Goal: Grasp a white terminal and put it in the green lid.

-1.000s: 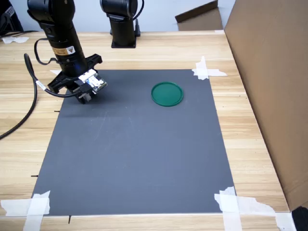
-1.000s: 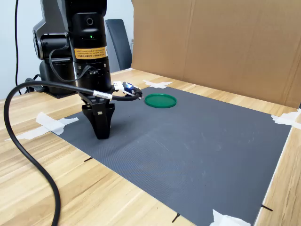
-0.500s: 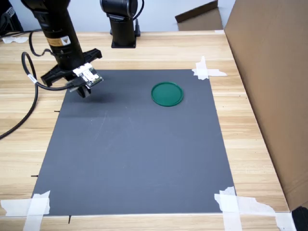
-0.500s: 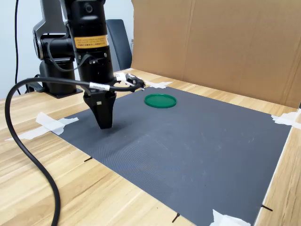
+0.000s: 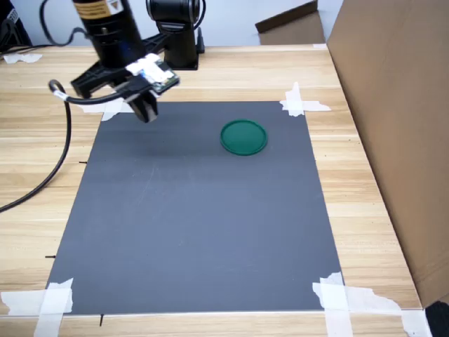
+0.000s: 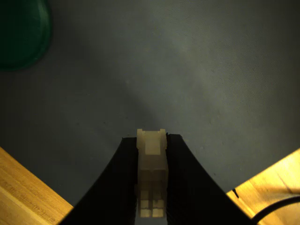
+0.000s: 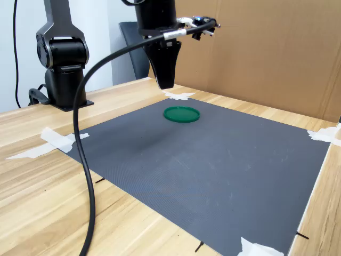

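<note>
Your gripper (image 6: 151, 187) was clamped on the white terminal (image 6: 151, 164), the two black fingers (image 6: 115, 187) pressed against its long sides so that its stepped end poked out past their tips in the wrist view. You had the piece held up in the air, clear of the dark grey mat (image 5: 196, 232); in the second exterior view the gripper (image 7: 165, 82) pointed straight down, well above the surface, with its soft shadow on the mat below. In the first exterior view the gripper (image 5: 147, 112) sat over the mat's far left corner area, and the terminal itself was too small to make out there.

You could see the green lid (image 5: 243, 137) lying flat on the mat, to the first exterior view's right of the gripper and apart from it. The lid (image 7: 181, 114) held nothing in the second exterior view, and in the wrist view only an edge of it (image 6: 21, 33) showed at one corner.

Your mat was fixed to the wooden table (image 5: 365, 210) with white tape strips (image 5: 302, 104) at its corners. A black cable (image 7: 88, 176) hung from the arm and trailed over the table's near side in the second exterior view. A cardboard wall (image 7: 266, 53) stood along the table's edge.
</note>
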Available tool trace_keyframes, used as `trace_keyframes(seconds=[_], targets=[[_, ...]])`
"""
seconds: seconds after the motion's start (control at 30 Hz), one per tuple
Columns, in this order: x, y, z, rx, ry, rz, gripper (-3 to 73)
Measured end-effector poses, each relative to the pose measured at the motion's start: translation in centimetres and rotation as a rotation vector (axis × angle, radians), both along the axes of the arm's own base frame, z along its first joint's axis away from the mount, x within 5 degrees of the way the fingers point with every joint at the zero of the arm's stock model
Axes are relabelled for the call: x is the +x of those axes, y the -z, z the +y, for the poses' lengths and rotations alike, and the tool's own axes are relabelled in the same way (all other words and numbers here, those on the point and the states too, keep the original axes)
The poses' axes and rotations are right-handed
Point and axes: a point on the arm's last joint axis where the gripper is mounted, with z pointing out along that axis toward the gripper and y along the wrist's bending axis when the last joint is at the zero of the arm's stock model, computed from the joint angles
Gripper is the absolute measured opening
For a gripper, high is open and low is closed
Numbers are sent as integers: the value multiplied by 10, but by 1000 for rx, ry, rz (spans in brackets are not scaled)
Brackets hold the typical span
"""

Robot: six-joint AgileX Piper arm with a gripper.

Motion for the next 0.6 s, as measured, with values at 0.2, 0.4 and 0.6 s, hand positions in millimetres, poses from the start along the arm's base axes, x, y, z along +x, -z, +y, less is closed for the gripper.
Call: trace_keyframes(seconds=[0.2,0.4,0.6], targets=[[-6,1,63,-30,-188,20,90],[-12,1,97,-34,-302,4,90],[-22,2,130,-37,-419,0,90]])
